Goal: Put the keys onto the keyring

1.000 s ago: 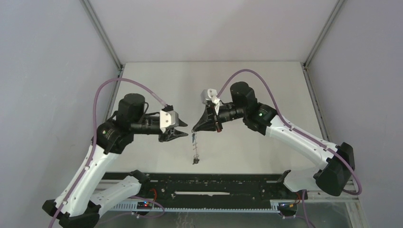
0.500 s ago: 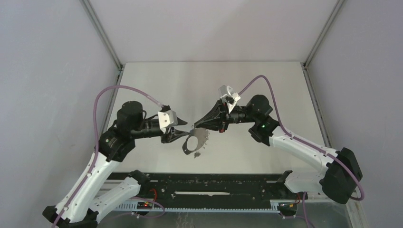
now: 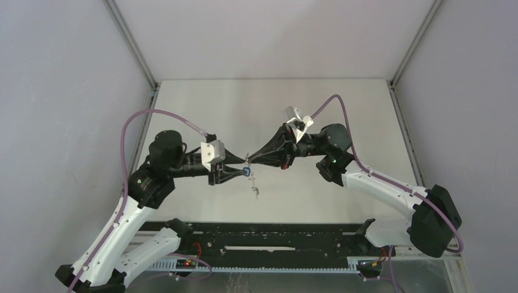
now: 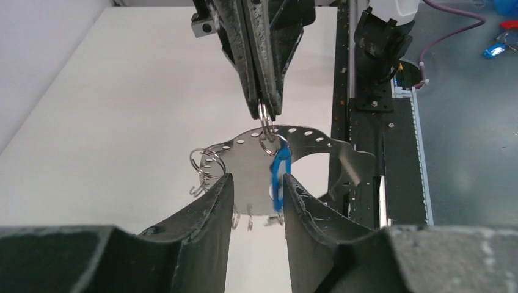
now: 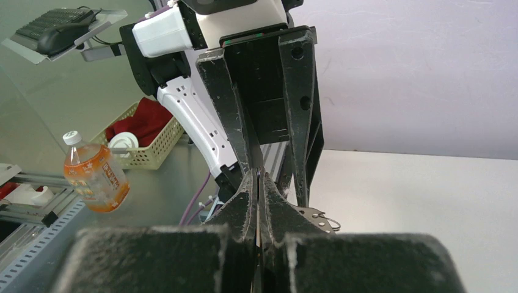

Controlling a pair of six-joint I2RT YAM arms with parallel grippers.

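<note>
Keyring [image 4: 244, 162]: thin grey perforated arc with blue key [image 4: 280, 177]

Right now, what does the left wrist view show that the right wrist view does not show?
Only the left wrist view shows the blue key, hanging at the keyring close to the open left gripper. Only the right wrist view shows a bottle and a basket off to the side. Both show the right gripper shut, and part of the keyring.

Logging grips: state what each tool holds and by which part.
The right tool pinches a small ring on the keyring's edge. The left tool is open around the blue key, not clamped on it.
</note>
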